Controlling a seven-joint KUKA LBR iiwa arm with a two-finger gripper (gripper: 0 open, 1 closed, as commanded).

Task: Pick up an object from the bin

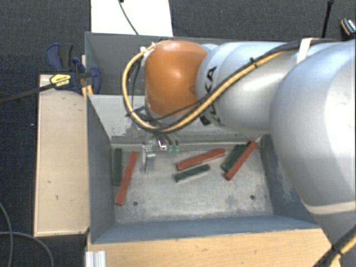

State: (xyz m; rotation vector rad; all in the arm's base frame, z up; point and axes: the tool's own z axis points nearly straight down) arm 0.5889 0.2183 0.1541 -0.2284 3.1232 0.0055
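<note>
Grey metal bin: its floor carries loose sticks lying flat and mostly apart, so I can take one alone
Fingers: low under the orange wrist cover, near the back wall, left of centre; I cannot tell whether they are spread or pressed together; I see nothing between them
Nearest thing: a red stick just to their left, slanted, beside a dark green stick along the left wall
Others: a second red stick and a green stick mid-floor; a red and green pair at right
Judgement: nothing picked yet; I reckon the left red stick the likeliest choice, being closest; its green neighbour may crowd the grasp
</note>
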